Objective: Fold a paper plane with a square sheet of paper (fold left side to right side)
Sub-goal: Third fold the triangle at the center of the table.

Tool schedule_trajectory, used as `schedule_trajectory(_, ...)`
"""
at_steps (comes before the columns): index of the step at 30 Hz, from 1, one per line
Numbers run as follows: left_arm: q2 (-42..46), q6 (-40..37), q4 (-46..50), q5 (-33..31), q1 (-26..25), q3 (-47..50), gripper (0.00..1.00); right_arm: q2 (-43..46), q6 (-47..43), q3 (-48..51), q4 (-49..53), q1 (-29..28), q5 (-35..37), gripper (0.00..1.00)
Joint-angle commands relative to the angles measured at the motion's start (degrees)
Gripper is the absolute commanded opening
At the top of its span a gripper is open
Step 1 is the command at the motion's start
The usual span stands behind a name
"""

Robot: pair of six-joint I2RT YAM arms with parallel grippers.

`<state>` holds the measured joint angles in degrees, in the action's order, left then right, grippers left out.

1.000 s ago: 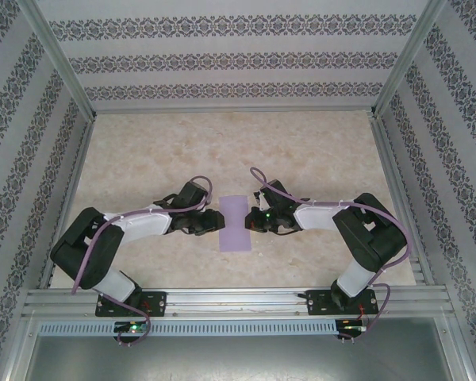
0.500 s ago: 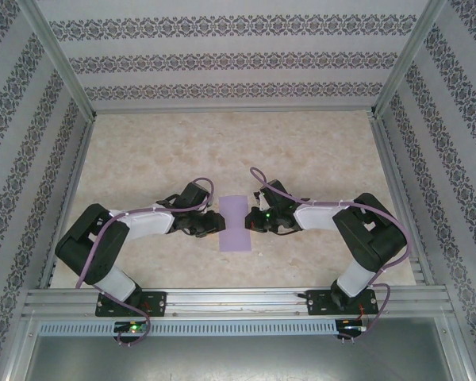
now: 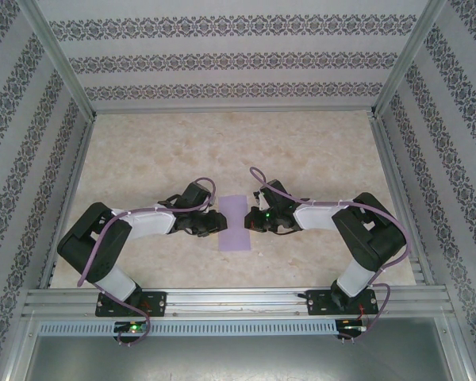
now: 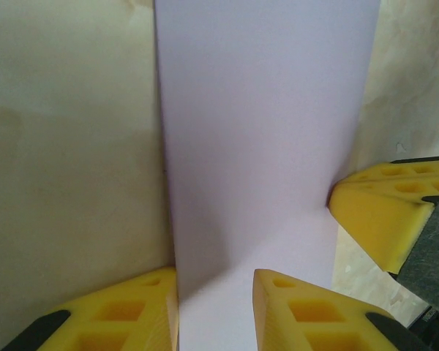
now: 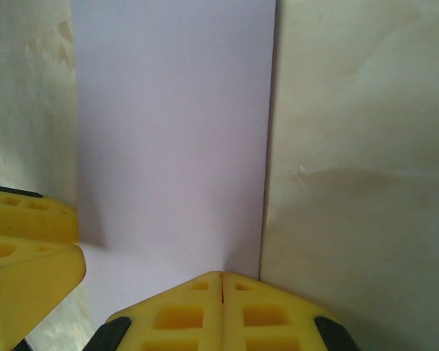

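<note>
The square sheet of paper [image 3: 236, 223] lies flat on the table as a narrow lavender strip, folded in half, between the two arms. My left gripper [image 3: 216, 223] sits low at its left long edge. In the left wrist view that gripper [image 4: 216, 281] is open: one yellow fingertip is at the paper's [image 4: 263, 131] edge, the other over the sheet. My right gripper [image 3: 252, 222] meets the strip from the other side. In the right wrist view it [image 5: 222, 276] is shut, its tips together on the paper [image 5: 172, 124] just inside the edge.
Pale marbled tabletop [image 3: 317, 151] stretches behind the paper. Patterned walls with metal posts [image 3: 59, 67] close in three sides, and an aluminium rail [image 3: 238, 302] carrying the arm bases runs along the near edge.
The left arm has crept a little to the right toward the paper and its jaws have narrowed slightly. The right arm and the paper have stayed put.
</note>
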<state>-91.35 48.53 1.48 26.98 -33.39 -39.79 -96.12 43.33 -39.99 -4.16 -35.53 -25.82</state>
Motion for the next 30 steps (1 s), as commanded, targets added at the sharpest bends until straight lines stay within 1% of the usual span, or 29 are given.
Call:
schedule_trajectory(1, 1.1, 1.4, -2.3, -0.3, -0.7, -0.1, 0.30, -1.6, -1.1, 1.2, 1.9, -0.5, 2.2, 0.00)
schedule_trajectory(8, 2.7, 1.2, -0.9, -1.2, -0.7, -0.1, 0.22, -1.5, -1.2, 1.1, 1.8, -0.6, 2.1, 0.00)
schedule_trajectory(15, 2.8, 2.4, -1.5, 0.1, -0.7, 0.0, 0.04, 1.2, -3.3, 0.7, 0.8, -0.5, 2.5, 0.00)
schedule_trajectory(18, 3.3, 3.2, -1.6, 0.4, -0.8, 0.1, 0.01, 5.2, -6.2, 0.6, 0.6, -0.5, 4.2, 0.12)
schedule_trajectory(23, 3.9, 5.4, -2.5, 0.8, -1.0, 0.7, 0.01, 14.4, -11.6, 3.0, 0.6, -1.3, 9.4, 0.32)
schedule_trajectory(26, 3.9, 6.6, -2.6, 1.0, -1.0, 0.7, 0.01, 20.5, -15.6, 5.8, 0.6, -4.9, 15.5, 0.43)
schedule_trajectory(30, 4.3, 8.2, -2.5, 0.7, -1.0, 0.9, 0.01, 25.4, -20.8, 8.8, 0.1, -14.4, 26.5, 0.53)
